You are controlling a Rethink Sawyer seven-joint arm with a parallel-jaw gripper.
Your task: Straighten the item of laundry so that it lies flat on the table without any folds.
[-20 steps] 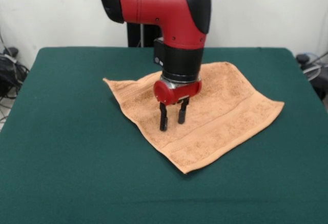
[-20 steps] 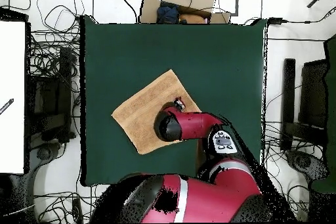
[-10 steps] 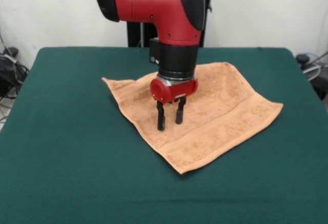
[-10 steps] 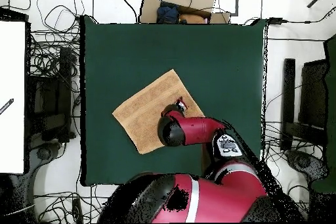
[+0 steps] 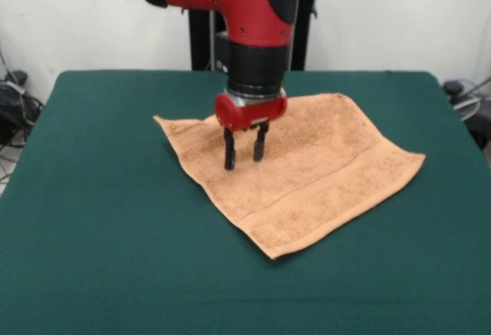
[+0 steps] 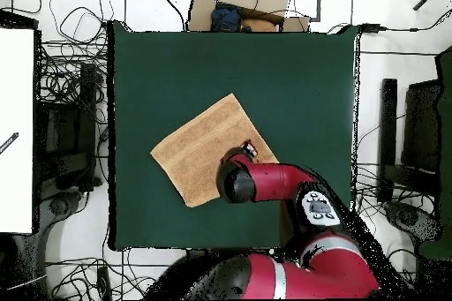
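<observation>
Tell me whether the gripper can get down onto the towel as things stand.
Probably yes: the gripper hangs open directly over the towel, which lies spread on the table, and nothing shows between them.

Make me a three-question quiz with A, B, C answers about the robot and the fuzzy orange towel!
1. Where is the peach-orange terry-cloth towel?
A. On the floor
B. On the dark green cloth-covered table
C. Hanging from the arm

2. What colour are the fingers of the gripper?
A. Black
B. White
C. Yellow

3. How is the gripper?
A. Shut on the towel
B. Open, holding nothing
C. Holding a cup

Answers: 1 B, the towel lies spread on the green top. 2 A, both fingers show black below the red wrist. 3 B, a gap shows between the fingers, over the towel.
</observation>
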